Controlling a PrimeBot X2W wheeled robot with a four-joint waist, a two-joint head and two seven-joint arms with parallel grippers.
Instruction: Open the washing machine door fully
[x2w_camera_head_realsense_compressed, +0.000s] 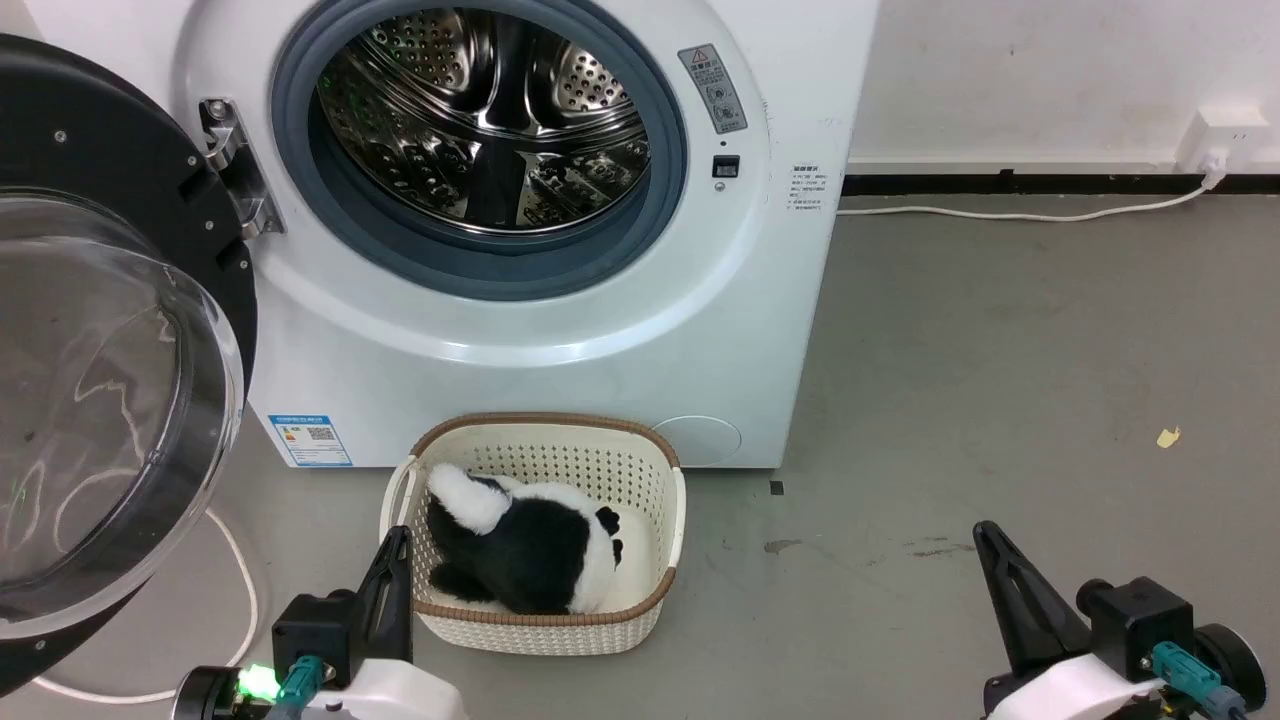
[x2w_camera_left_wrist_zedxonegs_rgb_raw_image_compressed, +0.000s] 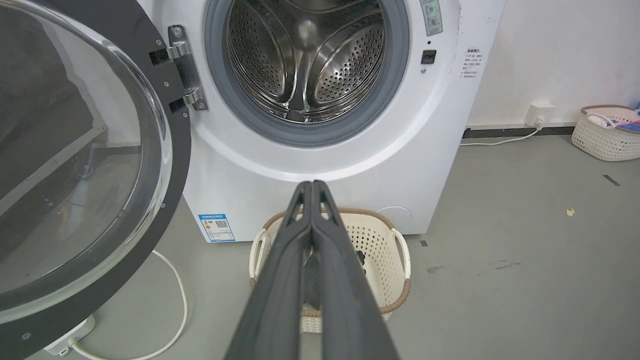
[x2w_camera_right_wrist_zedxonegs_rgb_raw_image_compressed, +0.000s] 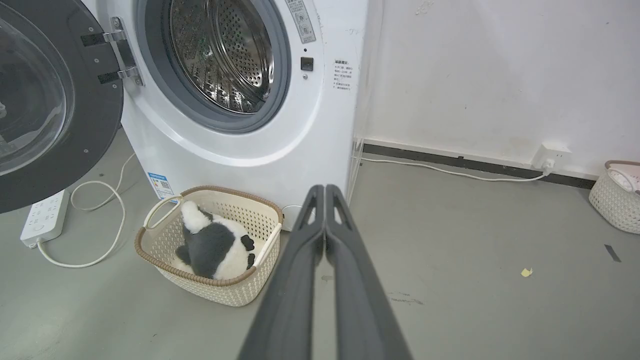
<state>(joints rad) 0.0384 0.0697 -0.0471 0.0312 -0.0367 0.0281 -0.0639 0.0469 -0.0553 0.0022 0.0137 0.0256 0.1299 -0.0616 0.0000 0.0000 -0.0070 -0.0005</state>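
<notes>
The white washing machine (x2w_camera_head_realsense_compressed: 560, 340) (x2w_camera_left_wrist_zedxonegs_rgb_raw_image_compressed: 350, 165) (x2w_camera_right_wrist_zedxonegs_rgb_raw_image_compressed: 280, 150) faces me with its steel drum exposed. Its washing machine door (x2w_camera_head_realsense_compressed: 110, 380) (x2w_camera_left_wrist_zedxonegs_rgb_raw_image_compressed: 85, 165) (x2w_camera_right_wrist_zedxonegs_rgb_raw_image_compressed: 50, 100), black-rimmed with a bulging glass bowl, stands swung wide out to the left on its metal hinge (x2w_camera_head_realsense_compressed: 235, 170). My left gripper (x2w_camera_head_realsense_compressed: 398, 540) (x2w_camera_left_wrist_zedxonegs_rgb_raw_image_compressed: 312, 186) is shut and empty, low at the lower left beside the basket, apart from the door. Low over the floor at the lower right, well clear of the machine, my right gripper (x2w_camera_head_realsense_compressed: 985, 530) (x2w_camera_right_wrist_zedxonegs_rgb_raw_image_compressed: 325, 189) is likewise shut on nothing.
A cream basket (x2w_camera_head_realsense_compressed: 640, 480) (x2w_camera_right_wrist_zedxonegs_rgb_raw_image_compressed: 155, 250) with a black-and-white plush toy (x2w_camera_head_realsense_compressed: 530, 545) sits on the floor before the machine. A white cable (x2w_camera_head_realsense_compressed: 235, 580) and power strip (x2w_camera_right_wrist_zedxonegs_rgb_raw_image_compressed: 42, 217) lie under the door. Another basket (x2w_camera_left_wrist_zedxonegs_rgb_raw_image_compressed: 602, 137) stands at the far right wall. Grey floor lies open to the right.
</notes>
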